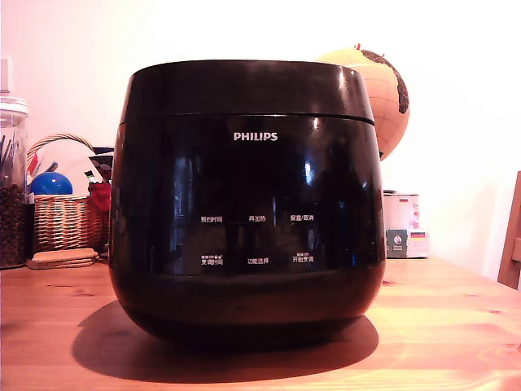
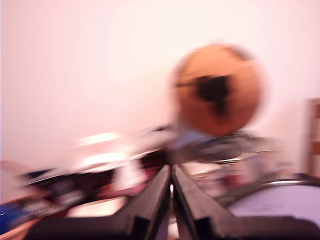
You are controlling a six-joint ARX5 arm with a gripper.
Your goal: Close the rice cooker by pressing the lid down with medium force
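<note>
rice cooker lid down — wooden table | pale wall | gripper narrow — empty

The large rounded glossy rice cooker is black with white lettering. The wooden desk is warm orange-brown, with knots. The round globe is tan with dark patches. The woven wicker basket is beige, holding a blue ball. The blurred gripper is black.
</note>
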